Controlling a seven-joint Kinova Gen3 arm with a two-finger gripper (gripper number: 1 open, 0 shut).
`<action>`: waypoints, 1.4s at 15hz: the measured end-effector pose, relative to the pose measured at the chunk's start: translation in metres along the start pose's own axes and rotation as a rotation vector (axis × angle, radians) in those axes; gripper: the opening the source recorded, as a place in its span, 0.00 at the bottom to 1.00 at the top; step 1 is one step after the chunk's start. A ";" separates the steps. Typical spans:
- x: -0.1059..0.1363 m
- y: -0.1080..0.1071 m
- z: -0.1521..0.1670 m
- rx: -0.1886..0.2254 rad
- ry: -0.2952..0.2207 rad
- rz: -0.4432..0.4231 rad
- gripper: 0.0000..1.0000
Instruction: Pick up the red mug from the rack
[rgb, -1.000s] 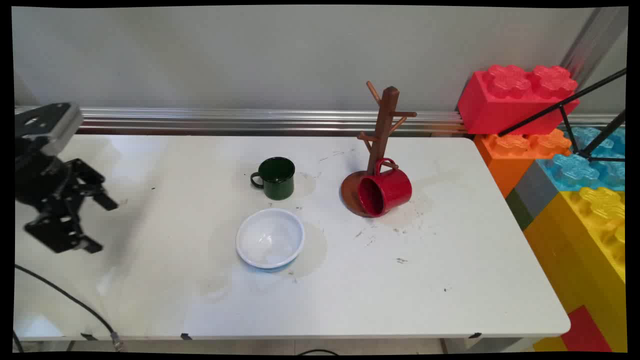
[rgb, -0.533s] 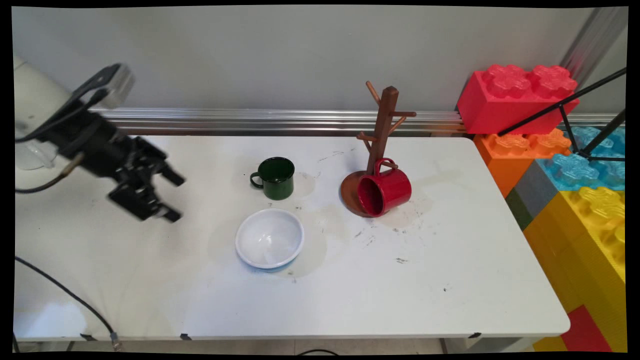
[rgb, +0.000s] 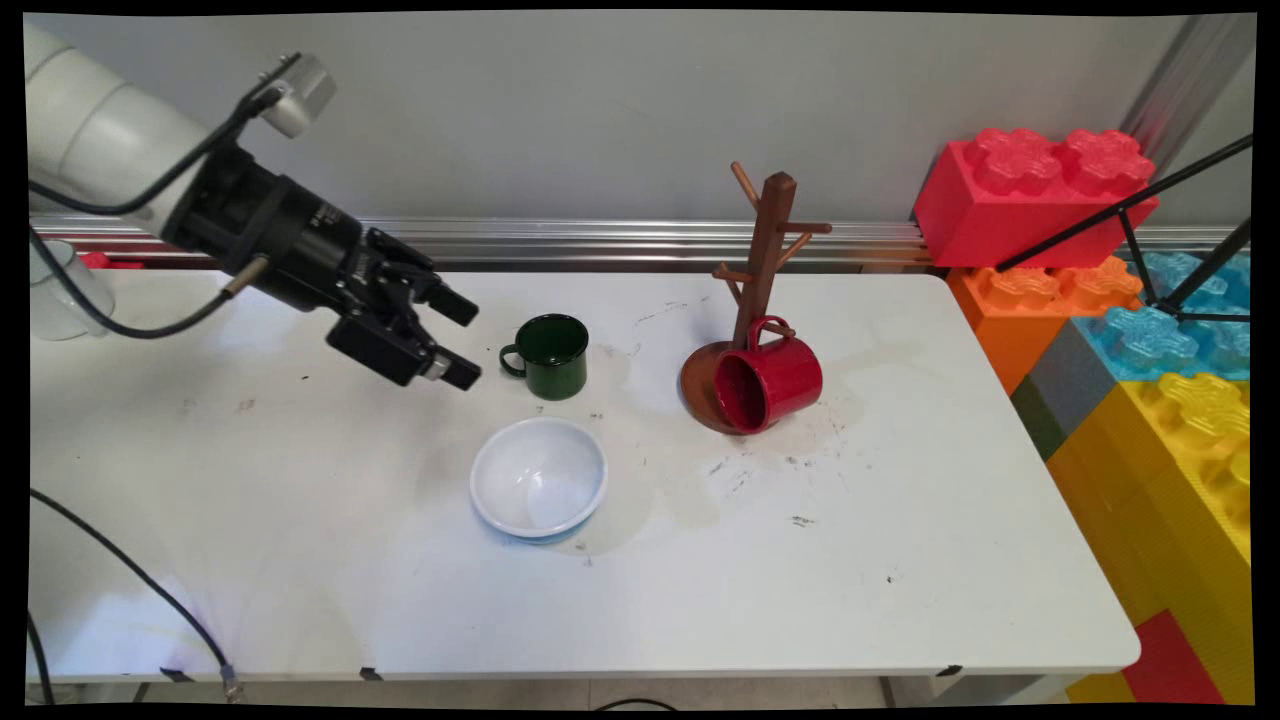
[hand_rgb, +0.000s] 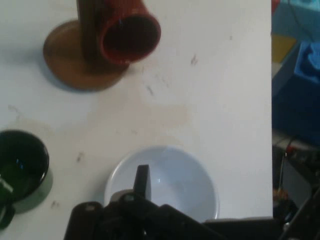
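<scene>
**Gripper beside the green mug, fingers apart**

While no writing can be read anywhere, the scene is plain: a scuffed white table (rgb: 900, 560) before a grey wall, big toy bricks (rgb: 1120, 330) at its right end. The gripper (rgb: 462, 339) hangs empty, fingers spread, pointing right at the green mug (rgb: 550, 355) — upright, handle toward it. Nearer lies a white bowl (rgb: 539, 477); a red mug (rgb: 770, 380) hangs tilted on the wooden mug tree (rgb: 762, 260).

A mug (rgb: 550, 355) is set mid-table (rgb: 900, 560) toward the far edge, with a bowl (rgb: 539, 477) just before it, a rack (rgb: 755, 290) to its right bearing a tipped cup (rgb: 770, 382), the gripper (rgb: 462, 340) just left of the mug, and blocks (rgb: 1130, 330) stacked beyond the right edge.
</scene>
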 end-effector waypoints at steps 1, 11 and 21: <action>0.002 0.000 0.005 0.003 0.015 -0.012 1.00; 0.011 0.016 0.078 0.023 0.098 -0.167 1.00; 0.023 0.024 0.159 0.039 0.134 -0.281 1.00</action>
